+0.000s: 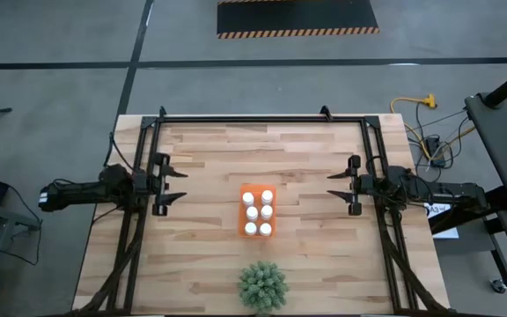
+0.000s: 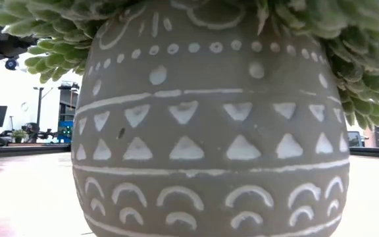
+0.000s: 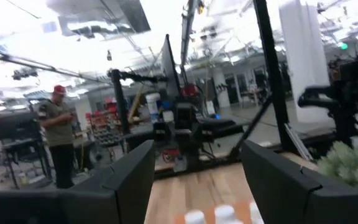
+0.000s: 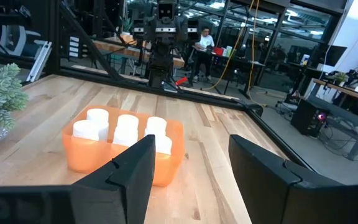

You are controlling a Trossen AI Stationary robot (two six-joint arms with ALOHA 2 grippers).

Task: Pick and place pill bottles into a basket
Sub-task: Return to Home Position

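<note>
The orange basket (image 1: 257, 211) stands at the table's middle with several white pill bottles (image 1: 258, 212) upright inside it; it also shows in the right wrist view (image 4: 124, 154), and bottle caps (image 3: 224, 213) show in the left wrist view. My left gripper (image 1: 176, 183) is open and empty, well to the basket's left. My right gripper (image 1: 337, 185) is open and empty, well to the basket's right. Both hover level, fingers pointing toward the basket.
A green spiky plant (image 1: 262, 286) in a grey patterned pot (image 2: 209, 131) stands near the table's front edge, just in front of the basket, and fills the low view. A black frame (image 1: 262, 120) runs along the table's far and side edges. A person (image 3: 58, 140) stands beyond the table.
</note>
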